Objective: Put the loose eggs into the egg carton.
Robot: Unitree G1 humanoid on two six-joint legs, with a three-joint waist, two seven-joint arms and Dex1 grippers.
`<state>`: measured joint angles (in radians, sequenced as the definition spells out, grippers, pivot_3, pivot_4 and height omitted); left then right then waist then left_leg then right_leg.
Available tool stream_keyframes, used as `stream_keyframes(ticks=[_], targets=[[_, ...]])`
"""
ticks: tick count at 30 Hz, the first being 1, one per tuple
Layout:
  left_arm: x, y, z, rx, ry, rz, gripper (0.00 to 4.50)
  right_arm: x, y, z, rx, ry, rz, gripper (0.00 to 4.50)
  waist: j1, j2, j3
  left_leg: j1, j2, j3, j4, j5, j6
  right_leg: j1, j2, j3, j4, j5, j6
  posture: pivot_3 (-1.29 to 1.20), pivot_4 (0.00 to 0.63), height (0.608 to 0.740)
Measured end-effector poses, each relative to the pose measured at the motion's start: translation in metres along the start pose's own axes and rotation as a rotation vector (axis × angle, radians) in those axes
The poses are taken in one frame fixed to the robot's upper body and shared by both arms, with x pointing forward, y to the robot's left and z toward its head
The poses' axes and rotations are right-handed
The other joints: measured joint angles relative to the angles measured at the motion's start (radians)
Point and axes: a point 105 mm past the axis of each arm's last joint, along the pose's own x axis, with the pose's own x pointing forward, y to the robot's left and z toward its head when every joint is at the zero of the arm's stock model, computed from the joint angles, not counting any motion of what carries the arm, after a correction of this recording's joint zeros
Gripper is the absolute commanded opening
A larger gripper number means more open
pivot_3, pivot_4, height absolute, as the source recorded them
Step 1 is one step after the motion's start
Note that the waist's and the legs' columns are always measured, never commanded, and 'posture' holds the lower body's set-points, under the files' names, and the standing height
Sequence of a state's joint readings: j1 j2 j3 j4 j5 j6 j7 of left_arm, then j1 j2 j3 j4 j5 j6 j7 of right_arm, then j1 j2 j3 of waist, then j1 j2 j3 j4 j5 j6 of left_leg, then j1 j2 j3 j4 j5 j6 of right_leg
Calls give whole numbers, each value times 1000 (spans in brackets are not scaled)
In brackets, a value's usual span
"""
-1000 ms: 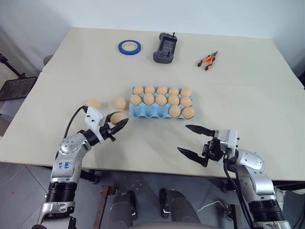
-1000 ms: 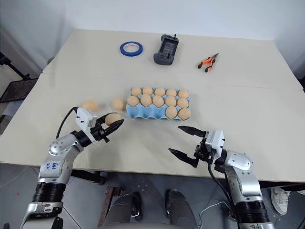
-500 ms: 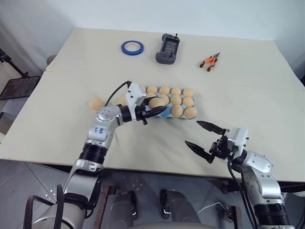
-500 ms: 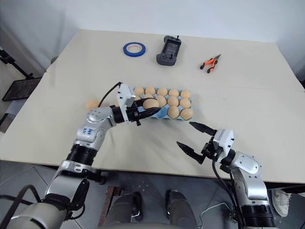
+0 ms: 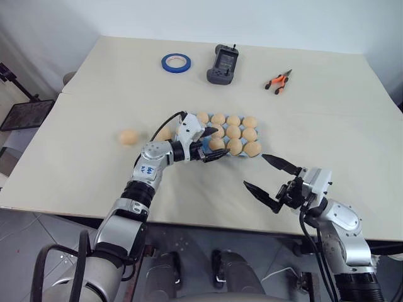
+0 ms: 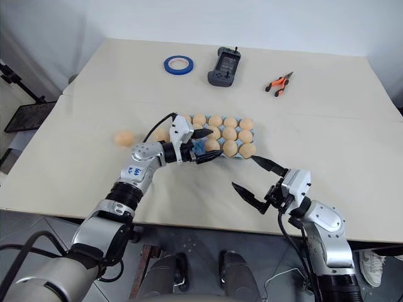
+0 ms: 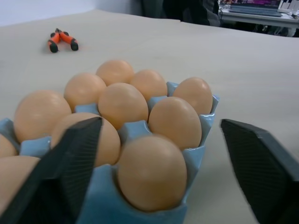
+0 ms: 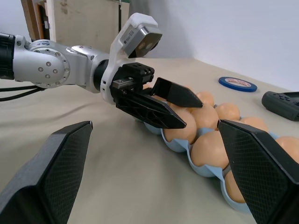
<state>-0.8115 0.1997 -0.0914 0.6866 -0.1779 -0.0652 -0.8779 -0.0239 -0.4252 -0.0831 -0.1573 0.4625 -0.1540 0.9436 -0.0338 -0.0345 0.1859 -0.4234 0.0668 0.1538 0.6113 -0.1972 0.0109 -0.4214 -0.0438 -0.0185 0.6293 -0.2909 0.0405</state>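
A: Head view? Left claw (image 5: 212, 144) spread, straddling the egg carton (image 5: 203, 146); loose eggs (image 5: 128, 136) behind it on the worktop (image 5: 82, 163).
B: Wrist views? Filled cups between its fingers (image 7: 70, 158); right claw (image 5: 272, 182) spread, empty, nearby.

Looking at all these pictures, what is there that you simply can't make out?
- Head views: the left end effector and its arm cover the near-left cups of the egg carton; whether they hold eggs is hidden.
- Head views: one loose egg sits partly behind that arm's cable.
- Left wrist view: the carton runs off the edge.
- Head views: markings on the black handheld device are too small.
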Motion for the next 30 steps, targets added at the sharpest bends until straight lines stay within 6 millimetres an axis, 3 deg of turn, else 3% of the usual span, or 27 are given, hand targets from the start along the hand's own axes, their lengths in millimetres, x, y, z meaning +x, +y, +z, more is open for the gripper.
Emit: stream_keyframes(ticks=[7,11,13,18,21,25,27,30], targets=[[-91,21,0,56,-6,221,4478,9,1,4,-6,-23,37,4500,-10,1,0,1,2,-1,0,0,-1,0,0,0,4,-1,-2,0,150,740],[-149,14,-7,65,-10,365,4478,13,9,3,5,-32,93,4500,-11,1,0,1,2,-1,-1,0,-1,0,-1,0,4,-2,-3,0,150,740],[-172,12,-7,82,-4,456,4478,13,11,2,14,-31,110,4500,-9,1,0,1,2,-1,-1,0,-2,0,-2,0,3,-6,-10,0,150,740],[-215,6,-15,85,34,653,4478,18,17,-4,46,-36,133,4500,0,1,0,1,2,-1,-3,0,-2,2,-3,0,-4,-8,-16,0,150,740],[-229,1,-26,34,47,743,4478,18,18,-6,56,-37,135,4500,2,1,0,1,1,0,-7,0,-2,3,-3,0,-10,-6,-15,0,150,740],[-229,0,-31,-6,43,791,4478,22,15,-2,39,-50,153,4500,5,1,0,1,1,1,-10,0,-2,3,-3,0,-14,-6,-15,0,150,740],[-221,3,-32,-31,42,784,4478,22,14,-4,42,-45,155,4500,7,1,0,1,1,2,-12,0,-2,3,-3,0,-14,-6,-15,0,150,740],[-190,16,-20,-51,16,714,4478,23,12,-4,41,-42,162,4500,10,1,0,1,1,2,-12,0,-2,2,-3,-1,-12,-6,-15,0,150,740]])
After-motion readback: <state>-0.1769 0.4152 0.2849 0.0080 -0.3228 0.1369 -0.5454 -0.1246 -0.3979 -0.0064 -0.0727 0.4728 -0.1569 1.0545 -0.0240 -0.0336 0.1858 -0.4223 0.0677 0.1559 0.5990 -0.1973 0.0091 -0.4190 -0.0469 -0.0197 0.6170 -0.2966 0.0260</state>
